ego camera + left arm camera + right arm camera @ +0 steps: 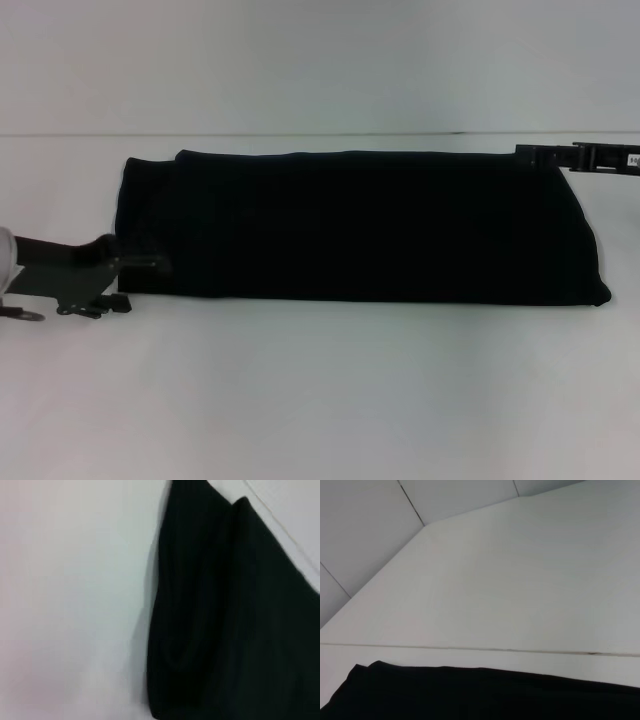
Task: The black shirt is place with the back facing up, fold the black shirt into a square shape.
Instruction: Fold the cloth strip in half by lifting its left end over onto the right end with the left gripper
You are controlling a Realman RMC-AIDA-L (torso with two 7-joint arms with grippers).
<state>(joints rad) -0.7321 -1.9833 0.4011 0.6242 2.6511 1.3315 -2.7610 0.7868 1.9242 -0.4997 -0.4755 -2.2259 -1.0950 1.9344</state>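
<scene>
Shirt (360, 225) lay flat on the white surface (320, 400) as a long, already-folded black band, running left to right. Soft, light, limp cloth; layers would likely slide on one another, so a hold should pinch all layers at an end corner.

Left claw (150, 263) sat low at the shirt's near-left corner, tips touching the hem; it was open, not gripping cloth.

Right claw (535, 155) sat at the shirt's far-right corner; whether it gripped cloth not readable.

Beyond the shirt, only bare surface and a pale wall (370, 530). Nothing obstructed either end.
</scene>
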